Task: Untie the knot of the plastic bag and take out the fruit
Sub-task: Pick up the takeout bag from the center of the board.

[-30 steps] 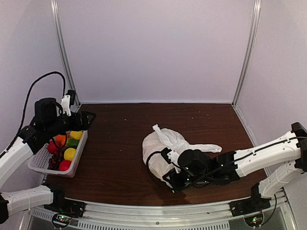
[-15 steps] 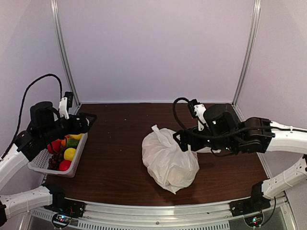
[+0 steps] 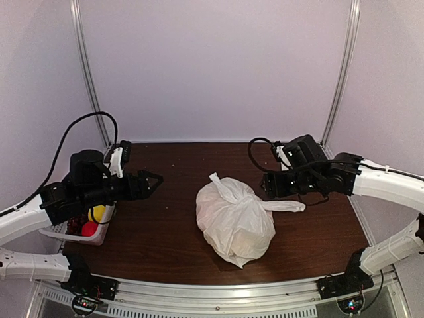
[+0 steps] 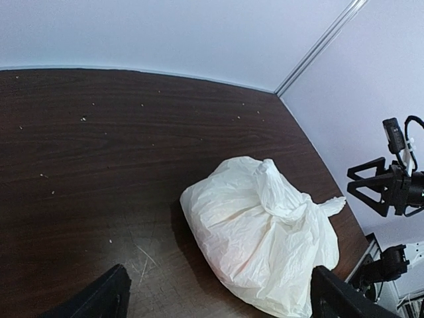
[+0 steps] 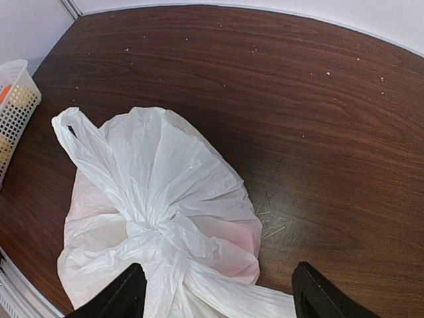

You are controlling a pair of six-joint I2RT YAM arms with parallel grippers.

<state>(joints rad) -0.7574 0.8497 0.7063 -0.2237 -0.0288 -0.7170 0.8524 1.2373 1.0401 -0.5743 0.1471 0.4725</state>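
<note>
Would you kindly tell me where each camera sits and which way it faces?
Top external: above, behind the bases, looking down at the table, plastic bag, both arms.
Left wrist: faces right over the bag; own fingertips low, right gripper beyond.
Right wrist: looks down-left onto the knot; own fingertips low.
All share the bag.

The plastic bag (image 5: 165,185) was thin, crinkly, translucent white film; the desk (image 5: 298,99) was dark, wood-grained, faintly scuffed.
</note>
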